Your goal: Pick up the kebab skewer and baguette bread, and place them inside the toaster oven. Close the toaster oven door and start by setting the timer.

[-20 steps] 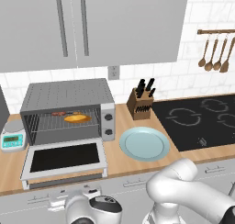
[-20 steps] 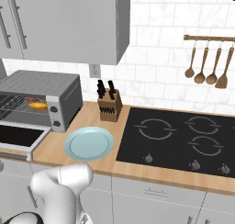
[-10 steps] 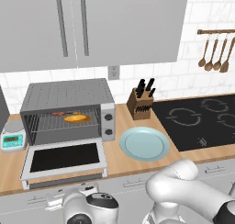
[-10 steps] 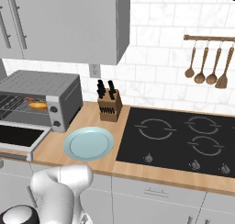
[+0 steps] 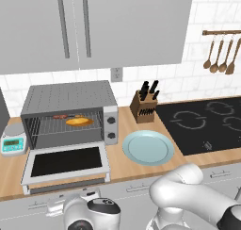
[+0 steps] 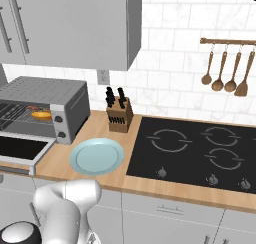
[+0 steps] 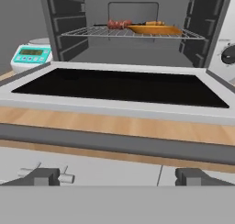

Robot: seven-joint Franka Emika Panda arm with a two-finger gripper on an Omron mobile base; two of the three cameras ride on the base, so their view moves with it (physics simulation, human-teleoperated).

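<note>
Fingers (image 7: 46,176) of the gripper (image 7: 121,177) stand wide apart with nothing between them, low in front of the cabinet face just below the counter edge (image 7: 114,142). Straight ahead of them and a little above, the toaster oven door (image 7: 119,87) lies dropped flat, its dark glass facing up and its near rim hanging over the wooden counter. Beyond the door, farther from the fingers, the toaster oven (image 5: 70,113) stands open, and on its wire rack (image 7: 128,33) lie the kebab skewer (image 7: 119,24) and the baguette bread (image 7: 153,29), side by side and touching or nearly so, the skewer to the left of the loaf. Off to the fingers' left sits a small white scale (image 7: 31,57) beside the oven; to the right, a knob (image 7: 228,54) on the oven's panel. Farther right along the counter are a light blue plate (image 5: 148,147) and a knife block (image 5: 145,106).
</note>
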